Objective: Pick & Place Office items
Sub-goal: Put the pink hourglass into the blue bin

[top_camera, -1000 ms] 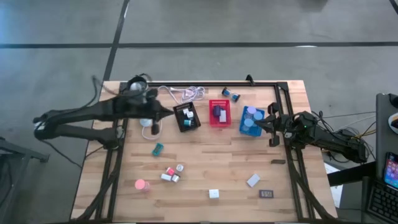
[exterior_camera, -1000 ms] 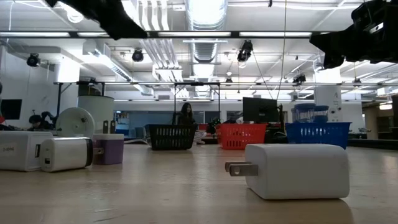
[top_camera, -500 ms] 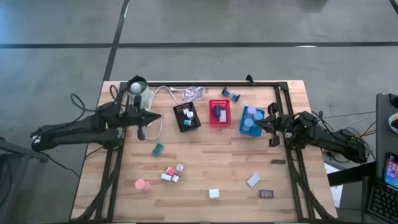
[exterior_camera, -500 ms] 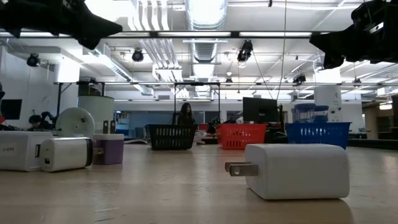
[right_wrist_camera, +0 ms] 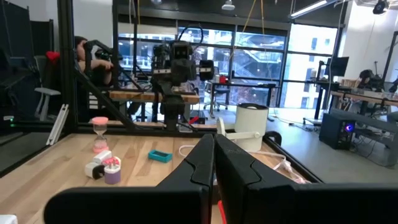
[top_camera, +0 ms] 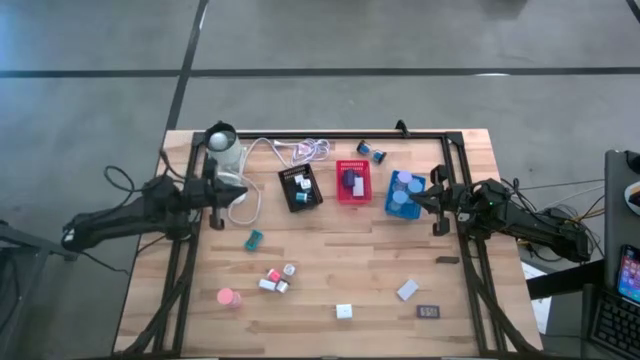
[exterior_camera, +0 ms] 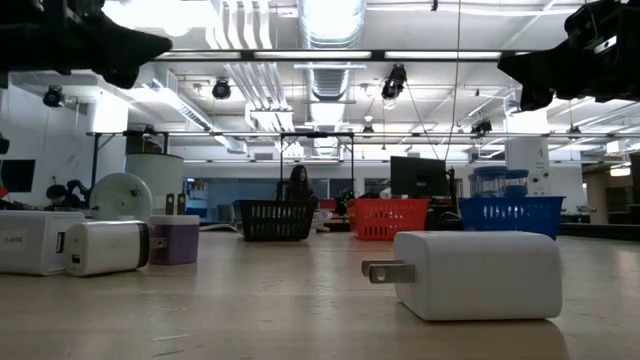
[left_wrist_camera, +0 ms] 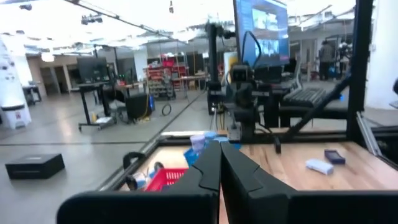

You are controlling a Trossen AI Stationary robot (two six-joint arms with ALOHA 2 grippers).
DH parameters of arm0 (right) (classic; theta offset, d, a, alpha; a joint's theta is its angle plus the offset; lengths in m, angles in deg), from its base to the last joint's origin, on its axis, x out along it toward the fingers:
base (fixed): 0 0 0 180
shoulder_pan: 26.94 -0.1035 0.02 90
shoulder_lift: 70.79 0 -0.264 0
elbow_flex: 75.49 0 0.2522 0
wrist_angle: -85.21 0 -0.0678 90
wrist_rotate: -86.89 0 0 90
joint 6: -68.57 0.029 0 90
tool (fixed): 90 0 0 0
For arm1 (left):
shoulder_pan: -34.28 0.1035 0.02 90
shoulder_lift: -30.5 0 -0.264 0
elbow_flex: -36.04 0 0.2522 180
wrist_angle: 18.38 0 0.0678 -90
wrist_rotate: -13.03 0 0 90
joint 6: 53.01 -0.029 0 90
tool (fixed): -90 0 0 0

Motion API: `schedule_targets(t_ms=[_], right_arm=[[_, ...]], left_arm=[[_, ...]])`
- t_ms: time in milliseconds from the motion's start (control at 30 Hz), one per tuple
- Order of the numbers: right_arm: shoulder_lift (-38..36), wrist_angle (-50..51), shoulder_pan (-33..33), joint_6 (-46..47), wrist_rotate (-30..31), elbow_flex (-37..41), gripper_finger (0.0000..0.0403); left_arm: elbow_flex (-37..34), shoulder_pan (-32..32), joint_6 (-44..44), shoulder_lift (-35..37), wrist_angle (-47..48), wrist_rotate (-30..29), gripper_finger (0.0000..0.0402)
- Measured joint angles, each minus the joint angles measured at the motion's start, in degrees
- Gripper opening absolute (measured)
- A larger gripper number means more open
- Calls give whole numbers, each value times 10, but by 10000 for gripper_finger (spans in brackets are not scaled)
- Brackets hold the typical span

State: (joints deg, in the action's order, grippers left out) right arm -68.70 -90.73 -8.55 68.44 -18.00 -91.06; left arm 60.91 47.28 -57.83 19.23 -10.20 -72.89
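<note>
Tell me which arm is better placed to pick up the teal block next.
Probably the left: its pincer hangs near the teal block on the left half, while the right pincer sits beside the blue tray, farther off.

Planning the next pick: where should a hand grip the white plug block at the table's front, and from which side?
Grip the white plug block across its flat sides, coming from above. The low view shows it lying flat with prongs sticking out one end, so probably avoid that end. Nothing crowds it.
</note>
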Motion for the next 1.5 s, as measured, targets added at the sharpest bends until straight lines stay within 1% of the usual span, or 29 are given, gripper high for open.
schedule_targets(t_ms=[167,467,900,1033,1500], right_arm=[[0,0,0,0,0,0,8],[0,0,0,0,0,0,8],[0,0,0,-2,0,0,8],[0,0,0,-3,0,0,8],[0,0,0,-14,1,0,8]], left_arm=[[-4,0,-20,20,8,11,3],[-24,0,-53,23,44,13,5],[-49,0,-74,23,41,13,6],[-49,0,-72,23,26,14,7],[-49,0,-71,23,28,15,11]])
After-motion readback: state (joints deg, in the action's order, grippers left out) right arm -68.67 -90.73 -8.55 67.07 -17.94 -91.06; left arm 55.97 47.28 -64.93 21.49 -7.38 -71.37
